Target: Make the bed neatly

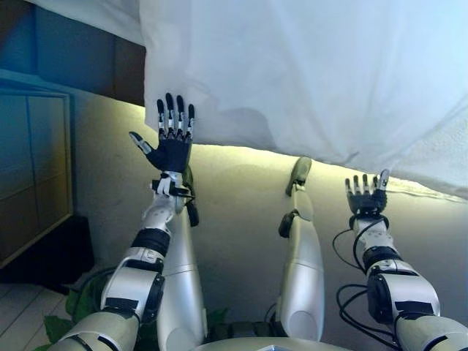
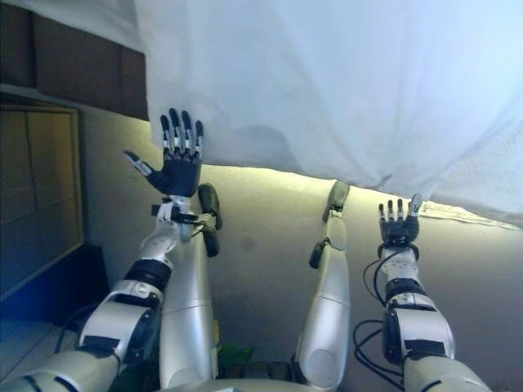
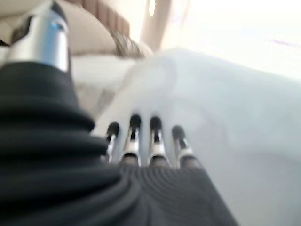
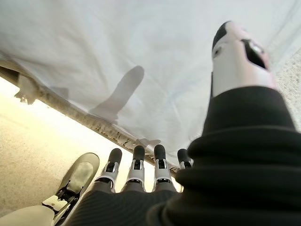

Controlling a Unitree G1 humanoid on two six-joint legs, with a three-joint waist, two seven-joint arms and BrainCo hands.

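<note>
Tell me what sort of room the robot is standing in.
Most likely a bedroom. A white sheet hangs over a bed's edge before the open left hand and right hand; the left wrist view shows a pillow and a slatted headboard.
</note>
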